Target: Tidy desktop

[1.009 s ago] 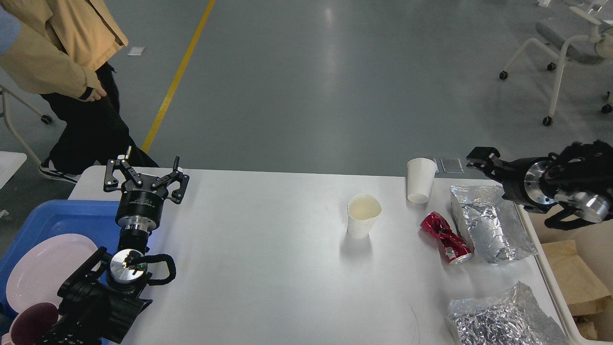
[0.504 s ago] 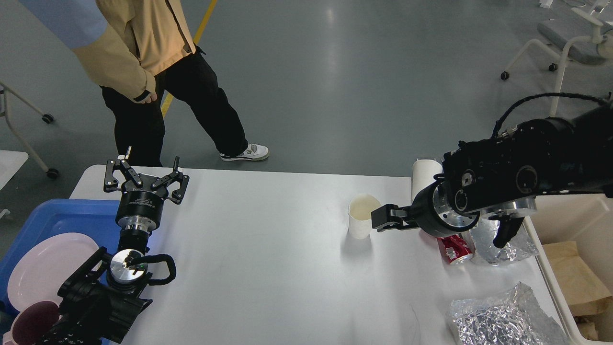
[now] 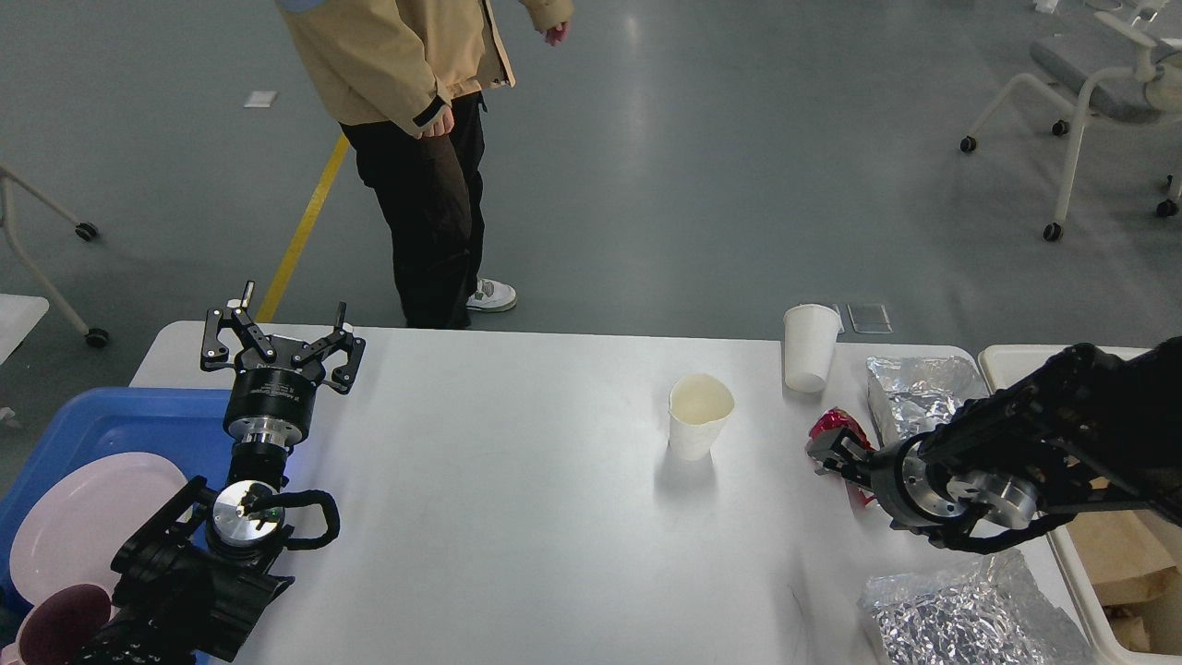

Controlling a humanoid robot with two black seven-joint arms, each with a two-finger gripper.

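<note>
No text can be read anywhere. The left gripper [image 3: 282, 340] bears a small pale label on its body, probably a maker's mark, too small to make out.

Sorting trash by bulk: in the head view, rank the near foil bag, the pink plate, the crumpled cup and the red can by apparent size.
1. Near foil bag, cut off by the frame
2. Pink plate, partly hidden; nearly alike, order unsure
3. Crumpled cup
4. Red can, mostly hidden by the right gripper

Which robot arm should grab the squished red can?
The right. Its tool is already at the red can, while the left tool hovers open far across the desktop.
</note>
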